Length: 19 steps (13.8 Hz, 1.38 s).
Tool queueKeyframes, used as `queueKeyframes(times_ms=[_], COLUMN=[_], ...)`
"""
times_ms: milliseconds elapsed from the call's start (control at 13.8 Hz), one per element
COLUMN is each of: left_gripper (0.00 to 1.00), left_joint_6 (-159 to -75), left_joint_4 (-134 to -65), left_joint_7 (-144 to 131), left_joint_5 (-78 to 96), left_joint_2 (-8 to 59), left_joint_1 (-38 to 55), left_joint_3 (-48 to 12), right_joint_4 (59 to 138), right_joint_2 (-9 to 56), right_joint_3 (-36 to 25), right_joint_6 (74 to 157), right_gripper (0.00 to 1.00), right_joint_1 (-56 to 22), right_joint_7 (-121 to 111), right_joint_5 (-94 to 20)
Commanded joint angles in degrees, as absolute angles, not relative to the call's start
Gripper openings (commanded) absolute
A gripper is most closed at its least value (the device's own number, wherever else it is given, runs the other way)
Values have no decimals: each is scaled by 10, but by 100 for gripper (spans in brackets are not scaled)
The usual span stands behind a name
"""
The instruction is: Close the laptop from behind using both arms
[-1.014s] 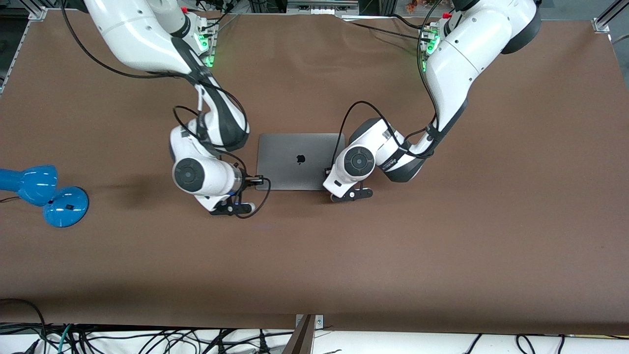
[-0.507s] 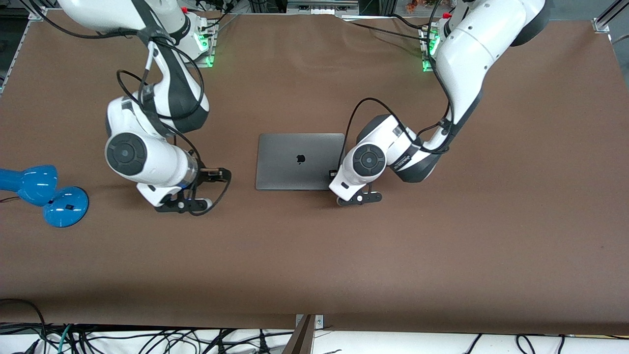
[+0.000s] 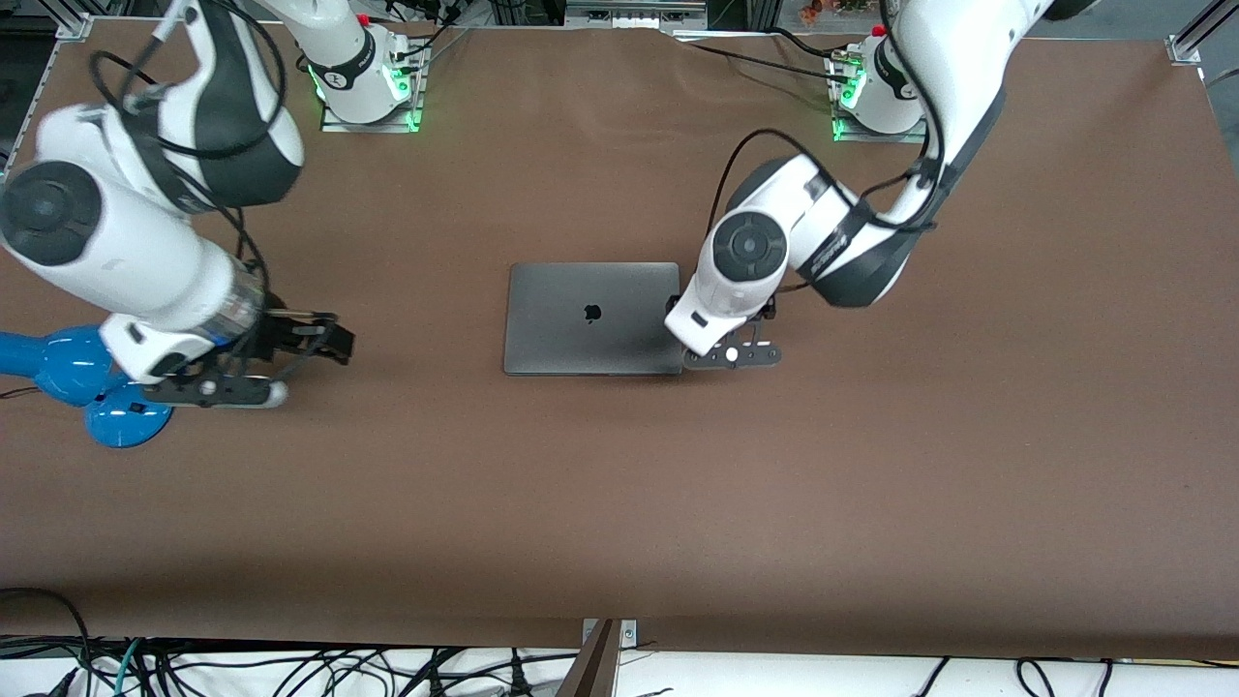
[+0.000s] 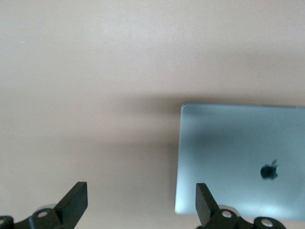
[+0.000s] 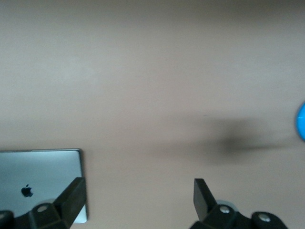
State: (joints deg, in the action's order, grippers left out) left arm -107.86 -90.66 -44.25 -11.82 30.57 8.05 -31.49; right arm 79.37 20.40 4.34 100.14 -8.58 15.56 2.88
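Note:
The laptop (image 3: 590,318) lies shut and flat on the brown table, grey lid up with its dark logo showing. My left gripper (image 3: 678,312) hangs open over the laptop's edge toward the left arm's end. In the left wrist view one fingertip (image 4: 202,198) sits over the lid (image 4: 238,162) and the other over bare table, with nothing between them (image 4: 140,200). My right gripper (image 3: 315,337) hovers open and empty over the table between the laptop and the lamp. The right wrist view shows its open gripper (image 5: 138,193) with the laptop (image 5: 40,176) off to one side.
A blue desk lamp (image 3: 92,378) lies near the right arm's end of the table, partly under the right arm's wrist, and shows as a blue sliver (image 5: 301,126) in the right wrist view. Both arm bases (image 3: 368,77) stand along the table edge farthest from the front camera.
The right arm swung away from the laptop's edge toward the blue lamp and rose. The left arm lifted and drew back slightly toward its base. The laptop stayed shut and still.

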Motion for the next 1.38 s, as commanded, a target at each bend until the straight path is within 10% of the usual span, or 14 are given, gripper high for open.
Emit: queueKeyframes(times_ms=[0, 724, 1303], left_gripper=[100, 100, 100], left_joint_6=[-1085, -954, -875], left_joint_4=[-1020, -1127, -1036], left_joint_7=[-371, -123, -66], left_joint_5=[-65, 19, 13], left_joint_2=[168, -104, -120], left_joint_1=[53, 62, 77], left_joint_3=[-305, -93, -24], right_joint_4=[791, 782, 771], right_joint_2=[181, 164, 159], right_joint_3=[40, -3, -7], right_joint_6=[982, 916, 875], right_gripper=[100, 100, 100], right_joint_1=[-67, -10, -10], right_joint_7=[151, 100, 81], right_joint_5=[41, -33, 6])
